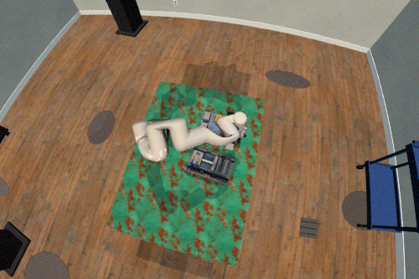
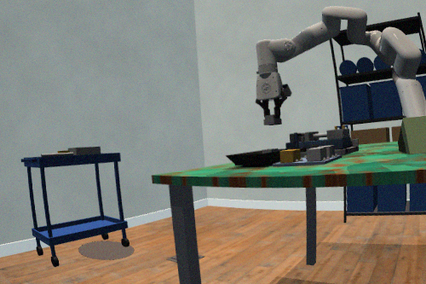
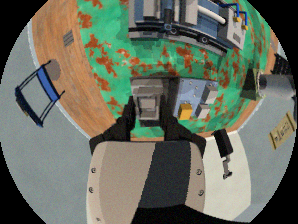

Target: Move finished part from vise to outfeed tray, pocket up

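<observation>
My gripper point(image 2: 273, 116) is shut on the finished part point(image 2: 273, 121), a small grey block, and holds it high above the green table. In the wrist view the part point(image 3: 147, 104) sits between the dark fingers, its pale recessed face towards the camera. The vise point(image 2: 320, 137) stands on the table behind and to the right; it also shows in the wrist view point(image 3: 182, 6) and from above point(image 1: 210, 164). The black outfeed tray point(image 2: 254, 157) lies at the table's near left, below and slightly left of the gripper. From above, my arm's wrist point(image 1: 236, 125) hides most of the tray.
A grey fixture plate with a yellow block point(image 2: 290, 155) and grey blocks point(image 2: 320, 153) lies right of the tray, in front of the vise; it also shows in the wrist view point(image 3: 193, 99). A dark shelf rack point(image 2: 379, 91) stands behind the table. A blue cart point(image 2: 74, 194) stands far left on the floor.
</observation>
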